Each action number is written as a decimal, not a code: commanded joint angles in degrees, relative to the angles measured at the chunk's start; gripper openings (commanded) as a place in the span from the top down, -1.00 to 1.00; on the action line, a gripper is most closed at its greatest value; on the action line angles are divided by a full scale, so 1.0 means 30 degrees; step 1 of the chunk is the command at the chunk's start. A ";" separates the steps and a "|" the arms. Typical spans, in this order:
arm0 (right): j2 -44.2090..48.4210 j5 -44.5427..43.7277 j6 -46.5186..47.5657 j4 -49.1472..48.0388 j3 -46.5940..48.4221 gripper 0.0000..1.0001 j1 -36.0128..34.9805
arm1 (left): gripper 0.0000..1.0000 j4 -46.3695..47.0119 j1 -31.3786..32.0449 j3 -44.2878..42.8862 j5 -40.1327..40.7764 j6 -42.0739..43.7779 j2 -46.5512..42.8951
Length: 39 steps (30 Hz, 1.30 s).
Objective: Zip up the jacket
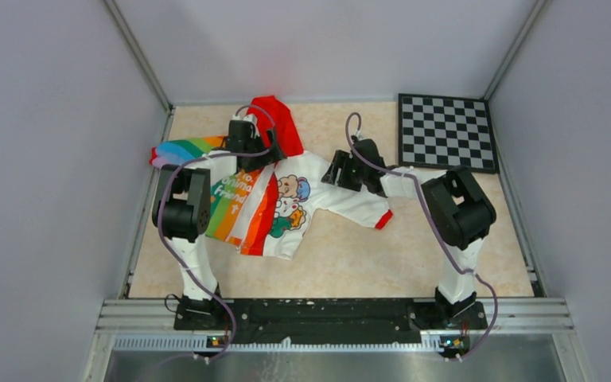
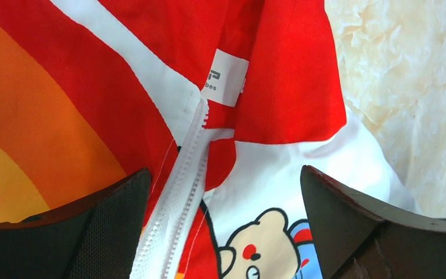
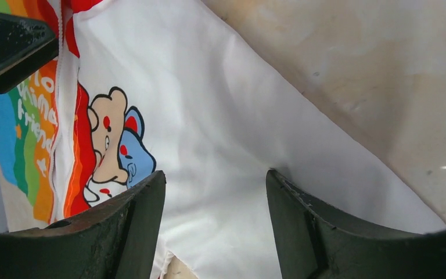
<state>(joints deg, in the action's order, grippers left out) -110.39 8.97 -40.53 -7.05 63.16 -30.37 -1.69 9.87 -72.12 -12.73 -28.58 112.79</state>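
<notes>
Beige tabletop point(image 1: 366, 263), jacket point(image 1: 286, 199) spread flat; left claw point(image 2: 225, 174) released over zipper point(image 2: 180, 197), right claw point(image 3: 216, 174) released over white half.

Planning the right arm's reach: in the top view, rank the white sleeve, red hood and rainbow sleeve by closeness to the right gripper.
From the right gripper:
1. white sleeve, right beneath it.
2. red hood, farther back and left.
3. rainbow sleeve, far left side.
</notes>
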 commanded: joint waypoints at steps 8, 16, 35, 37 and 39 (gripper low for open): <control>0.0517 -0.0736 0.3571 0.2290 0.0169 -0.29 0.2096 | -0.99 -0.2679 0.0655 -0.1507 -0.1036 0.0936 -0.1227; 0.3308 -0.2202 0.6177 0.5362 0.1675 -0.29 0.1543 | -0.99 -0.5562 0.0724 0.0192 -0.0551 0.1879 -0.6850; 0.6831 0.2542 -0.3874 -0.4502 -0.4752 -0.08 -0.8356 | -0.70 -1.0841 0.4099 0.6943 -0.1579 0.3660 -1.0799; 0.6629 0.2524 -0.4109 -0.4852 -0.5178 -0.05 -0.8392 | -0.61 -1.0885 0.4538 0.6635 -0.0396 0.3793 -0.9988; 0.6670 0.2138 -0.4117 -0.5119 -0.5704 -0.05 -0.8404 | -0.54 -1.0710 0.4588 0.6444 0.0003 0.4107 -0.9318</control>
<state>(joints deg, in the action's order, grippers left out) -89.97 15.79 -49.98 -16.43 48.03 -55.35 -33.87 22.79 -49.71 -18.55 -18.59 81.97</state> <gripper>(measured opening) 0.530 0.799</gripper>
